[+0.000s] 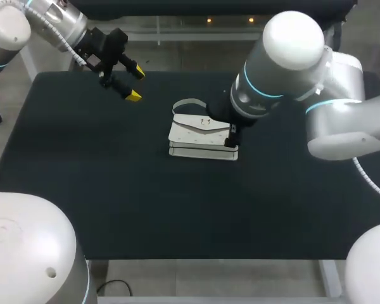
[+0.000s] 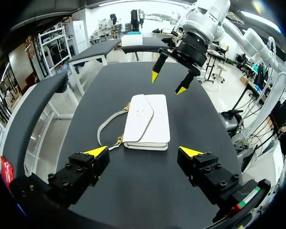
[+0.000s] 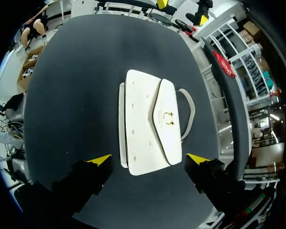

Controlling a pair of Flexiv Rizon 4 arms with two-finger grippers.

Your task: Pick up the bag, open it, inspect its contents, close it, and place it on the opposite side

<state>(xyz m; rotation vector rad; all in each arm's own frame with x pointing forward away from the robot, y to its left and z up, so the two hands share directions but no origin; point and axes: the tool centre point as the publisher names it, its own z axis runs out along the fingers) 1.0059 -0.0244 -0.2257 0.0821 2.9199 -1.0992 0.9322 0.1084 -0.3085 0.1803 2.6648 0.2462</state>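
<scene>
In the head view the white bag [image 1: 202, 136] lies flat near the middle of the dark tabletop [image 1: 114, 190]. Our right arm [image 1: 285, 69] comes in over its three o'clock end and hides most of the right hand. Our left hand [image 1: 135, 84] hangs well apart at the bag's ten o'clock, wide open and empty. We judge the first risk to be a grab we cannot watch from above, because the arm covers the grip spot.

In the left wrist view the left hand's fingers are spread wide with nothing between them, and the bag [image 2: 148, 121] lies just ahead, at its twelve o'clock. Beyond the bag the right hand [image 2: 168, 83] hangs above the tabletop, open and empty. The strap [image 2: 105, 129] curls loose beside the bag; we think it could snag a finger or drag during a lift.

In the right wrist view the right hand [image 3: 148, 159] is wide open, its yellow tips on either side of the bag's near end, with no contact that we can see. Closing across so flat a body might pinch only the flap or slide the bag. The bag looks smooth and stiff, its pointed flap shut under a small clasp [image 3: 168, 117].
</scene>
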